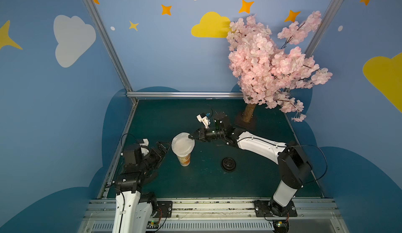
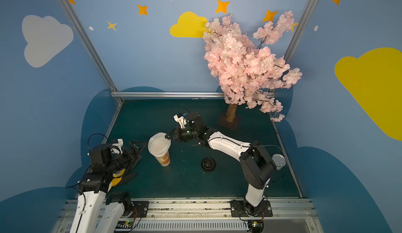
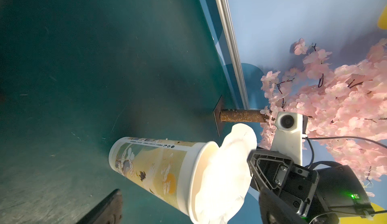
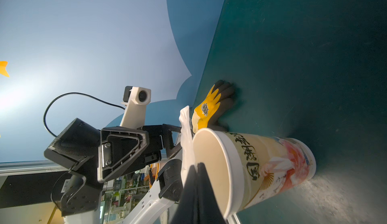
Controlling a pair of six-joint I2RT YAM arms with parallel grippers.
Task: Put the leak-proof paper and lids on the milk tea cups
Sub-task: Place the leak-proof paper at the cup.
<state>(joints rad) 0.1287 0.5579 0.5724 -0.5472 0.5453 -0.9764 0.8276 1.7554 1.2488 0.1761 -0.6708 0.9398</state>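
The paper (image 1: 182, 143) is held tilted over the mouth of the cup (image 1: 185, 160), pinched at its 2 o'clock edge by the clenched right end effector (image 1: 190, 136). The left end effector (image 1: 165, 149) is spread wide at 9 o'clock, clear of the cup. Bare worktop (image 1: 206, 184) is seen at 6 o'clock, and a black lid (image 1: 228, 164) at 4 o'clock.

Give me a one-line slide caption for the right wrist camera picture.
Right gripper, shut on the paper sheet, holds it tilted at the open mouth of the cup, not yet flat.

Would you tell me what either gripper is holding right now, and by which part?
The right gripper pinches the leak-proof paper by its edge over the cup; the left gripper is open and empty.
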